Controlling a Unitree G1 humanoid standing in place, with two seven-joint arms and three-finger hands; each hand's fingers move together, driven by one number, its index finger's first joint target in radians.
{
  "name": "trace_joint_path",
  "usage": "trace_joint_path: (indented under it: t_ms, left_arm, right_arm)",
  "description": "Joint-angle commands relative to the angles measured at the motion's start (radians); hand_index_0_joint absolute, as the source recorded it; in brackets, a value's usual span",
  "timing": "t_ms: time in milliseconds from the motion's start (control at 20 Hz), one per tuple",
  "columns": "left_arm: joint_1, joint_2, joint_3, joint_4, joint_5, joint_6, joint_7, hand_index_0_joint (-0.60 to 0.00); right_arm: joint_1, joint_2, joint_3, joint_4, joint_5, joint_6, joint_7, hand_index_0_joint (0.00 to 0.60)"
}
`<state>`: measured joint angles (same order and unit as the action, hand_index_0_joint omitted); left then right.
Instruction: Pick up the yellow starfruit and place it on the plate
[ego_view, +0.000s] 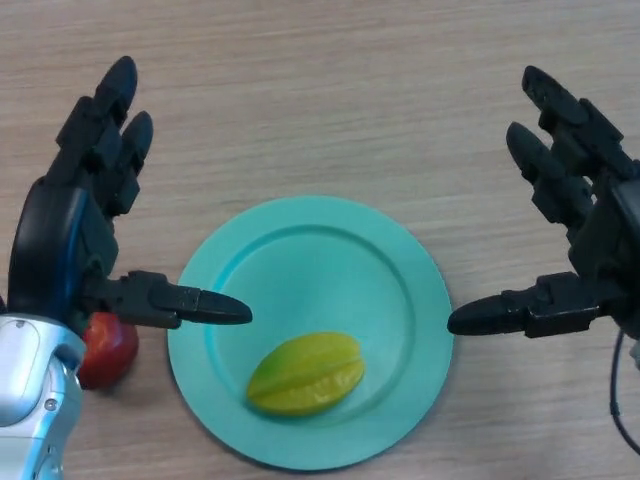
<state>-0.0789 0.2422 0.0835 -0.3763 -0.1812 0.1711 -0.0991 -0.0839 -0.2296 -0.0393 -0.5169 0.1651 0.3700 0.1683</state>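
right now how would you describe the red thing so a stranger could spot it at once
Start at the teal plate in the middle of the wooden table. Just off its left rim, half hidden under the left hand, sits a small red fruit, round and red, unlike the ridged yellow starfruit lying on the plate.

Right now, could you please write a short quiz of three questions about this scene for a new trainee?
1. True or false: the starfruit lies on the plate.
2. Which robot hand partly hides the red fruit?
A) the left robot hand
B) the right robot hand
3. Fill in: both hands are ____ and hold nothing.

Key: 1 true; 2 A; 3 open.
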Motion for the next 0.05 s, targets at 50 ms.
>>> trace_joint_path:
  t_ms: [50]
  left_arm:
    - [-0.018, 0.027, 0.053, -0.074, -0.016, -0.068, -0.016, 0.0]
  right_arm:
    - [-0.028, -0.019, -0.028, -0.034, 0.004, -0.164, -0.015, 0.0]
